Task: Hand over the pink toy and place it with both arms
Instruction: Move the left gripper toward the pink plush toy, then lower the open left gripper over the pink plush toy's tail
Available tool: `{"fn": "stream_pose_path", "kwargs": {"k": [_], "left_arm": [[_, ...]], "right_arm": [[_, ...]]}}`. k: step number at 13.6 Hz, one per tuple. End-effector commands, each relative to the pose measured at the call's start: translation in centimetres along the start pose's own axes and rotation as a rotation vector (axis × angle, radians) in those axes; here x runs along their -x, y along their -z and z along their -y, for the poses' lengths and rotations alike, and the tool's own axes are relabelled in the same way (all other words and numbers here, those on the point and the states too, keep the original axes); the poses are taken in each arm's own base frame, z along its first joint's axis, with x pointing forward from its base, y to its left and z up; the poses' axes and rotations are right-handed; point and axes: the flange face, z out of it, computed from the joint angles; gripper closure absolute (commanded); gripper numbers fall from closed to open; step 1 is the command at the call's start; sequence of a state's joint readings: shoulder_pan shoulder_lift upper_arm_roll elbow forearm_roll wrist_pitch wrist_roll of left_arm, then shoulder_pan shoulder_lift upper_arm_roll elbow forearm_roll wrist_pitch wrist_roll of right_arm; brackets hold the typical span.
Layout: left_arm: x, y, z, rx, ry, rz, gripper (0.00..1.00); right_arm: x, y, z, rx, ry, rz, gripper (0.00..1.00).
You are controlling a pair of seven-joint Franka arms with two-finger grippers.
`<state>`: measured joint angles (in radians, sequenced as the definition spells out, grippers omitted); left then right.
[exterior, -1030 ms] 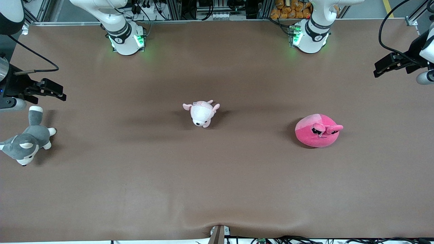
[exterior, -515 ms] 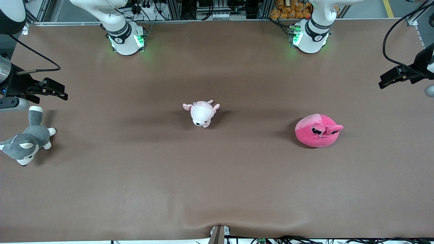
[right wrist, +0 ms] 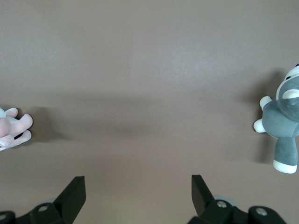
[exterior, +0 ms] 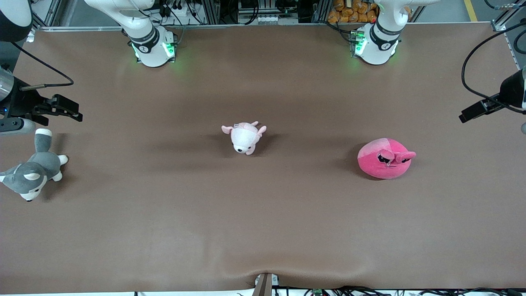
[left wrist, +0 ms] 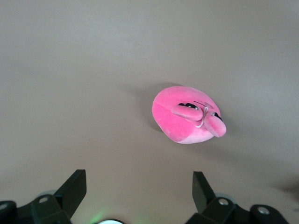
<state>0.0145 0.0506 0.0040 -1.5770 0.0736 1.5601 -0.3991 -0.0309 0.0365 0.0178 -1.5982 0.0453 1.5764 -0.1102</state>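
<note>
The pink toy point(exterior: 384, 158) is a round hot-pink plush with a paler patch, floppy ears and black eyes. It lies on the brown table point(exterior: 263, 230), toward the left arm's end. My left gripper point(exterior: 466, 115) hangs open and empty over the table's edge at that end, apart from the toy. In the left wrist view the pink toy point(left wrist: 187, 114) sits ahead of the open left gripper point(left wrist: 138, 179). My right gripper point(exterior: 78, 114) hovers open and empty at the right arm's end, over the table by the grey dog's tail. Nothing sits in the open right gripper point(right wrist: 138, 184).
A small pale-pink-and-white plush animal point(exterior: 244, 137) lies mid-table. A grey-and-white plush dog point(exterior: 31, 172) lies at the right arm's end, also seen in the right wrist view as the dog point(right wrist: 282, 126). Both arm bases point(exterior: 152, 45) stand along the table's back edge.
The left gripper has swung along the table's end, lower in the front view, and turned. The right gripper has barely shifted. No toy has moved.
</note>
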Motion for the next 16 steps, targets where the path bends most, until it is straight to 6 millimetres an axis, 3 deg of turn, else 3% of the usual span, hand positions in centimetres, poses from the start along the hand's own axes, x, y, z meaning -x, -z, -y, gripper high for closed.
{"fn": "stream_pose_path", "kwargs": {"k": [1,5,7,10,14,16], "left_arm": [[-0.9,-1.9,0.9,-0.008,0.134,0.028,0.0],[-2.3,-5.2,0.0,-0.032,0.208,0.04,0.0],[-2.4,-5.4,-0.4,-0.027,0.235,0.03,0.0],[-3.3,-7.6,-1.8,-0.041,0.347,0.05,0.0],[-4.5,-6.0,-2.3,-0.008,0.357,0.0,0.0],[-4.6,-7.1,-3.4,-0.016,0.41,0.017,0.0]], "right_arm": [[0.3,0.3,0.0,-0.004,0.012,0.0,0.0],[0.3,0.2,-0.3,-0.005,0.009,0.005,0.0],[0.4,0.2,0.0,-0.005,0.012,0.006,0.0],[0.4,0.2,0.2,-0.005,0.017,0.009,0.0],[0.4,0.2,0.2,-0.005,0.017,0.009,0.0],[0.3,0.1,0.5,-0.005,0.021,0.011,0.0]]}}
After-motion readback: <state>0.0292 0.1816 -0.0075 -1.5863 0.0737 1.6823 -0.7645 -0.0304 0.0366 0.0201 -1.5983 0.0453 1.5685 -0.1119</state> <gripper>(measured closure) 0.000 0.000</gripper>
